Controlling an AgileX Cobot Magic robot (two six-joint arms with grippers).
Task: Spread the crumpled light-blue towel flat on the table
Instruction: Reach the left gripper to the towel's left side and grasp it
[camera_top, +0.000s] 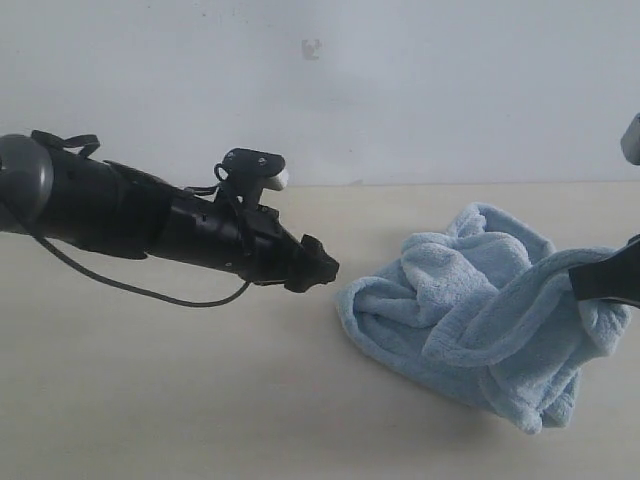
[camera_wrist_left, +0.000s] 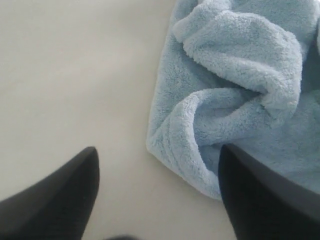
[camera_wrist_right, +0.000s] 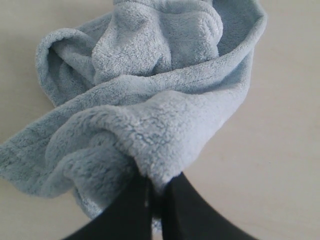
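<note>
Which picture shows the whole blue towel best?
The exterior view: nearly the whole crumpled towel fits in frame. The left wrist view shows only one edge; the right wrist view, a bunch pinched by the right pincer.

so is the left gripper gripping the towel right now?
No: the left gripper is wide open, its fingers far apart with nothing pinched between them, and the towel is held by the right gripper.

Left arm (camera_top: 150, 225) extends from table (camera_top: 200, 400) left edge, near-level, tip angled slightly down. Left gripper (camera_top: 324, 268) jaws wide apart, holding nothing. Right gripper (camera_top: 605, 280) in at right edge, jaws pinched tight on towel (camera_top: 470, 300) fold.
</note>
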